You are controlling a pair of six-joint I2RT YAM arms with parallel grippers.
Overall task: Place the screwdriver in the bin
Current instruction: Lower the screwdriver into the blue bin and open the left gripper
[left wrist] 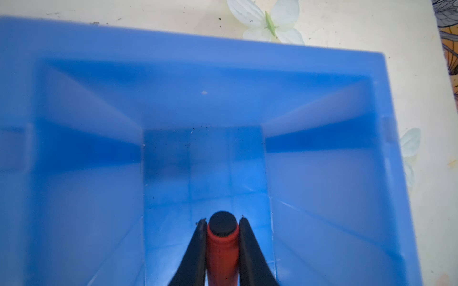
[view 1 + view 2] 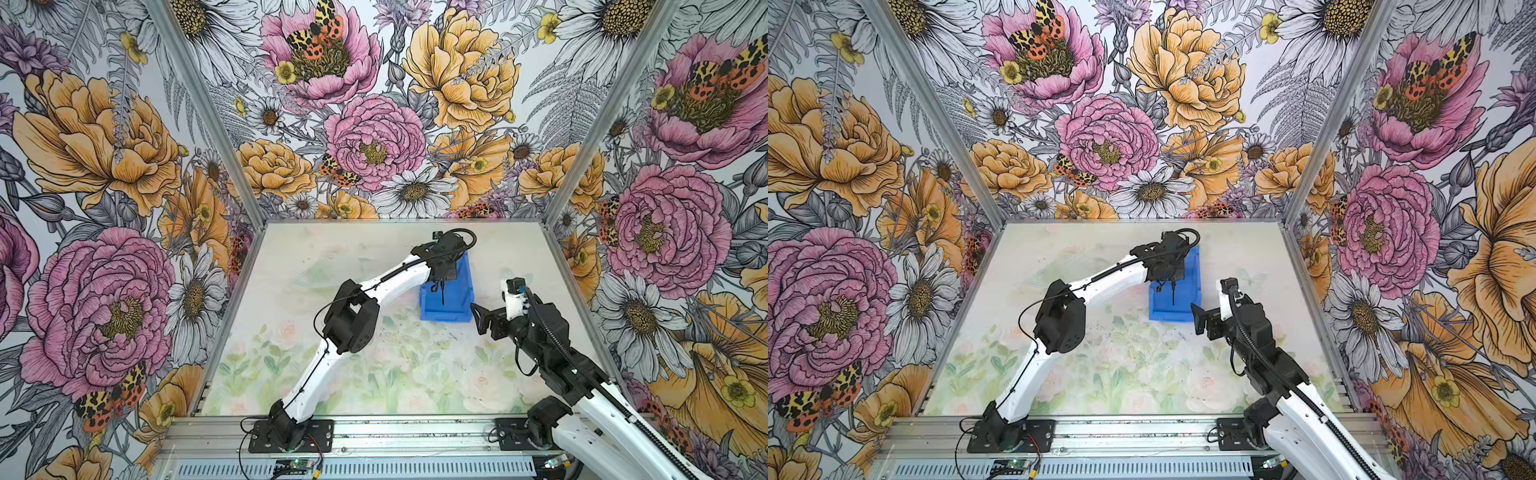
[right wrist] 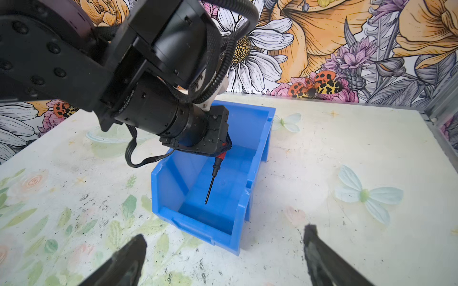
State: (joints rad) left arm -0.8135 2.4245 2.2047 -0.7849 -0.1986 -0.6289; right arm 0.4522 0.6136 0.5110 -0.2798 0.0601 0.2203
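The left gripper, clenched on the screwdriver, hangs over the bin, right gripper released; next, let go.

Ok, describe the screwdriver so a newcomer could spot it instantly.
Find the bright blue rectangular plastic bin on the pale floral tabletop. The left gripper hangs over it, clamping the slim screwdriver, shaft pointing down inside. Its red-orange handle is unique.

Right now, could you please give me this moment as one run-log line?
left gripper: shut on small red-handled screwdriver, shaft inside bright blue plastic bin | right gripper: open, beside bin
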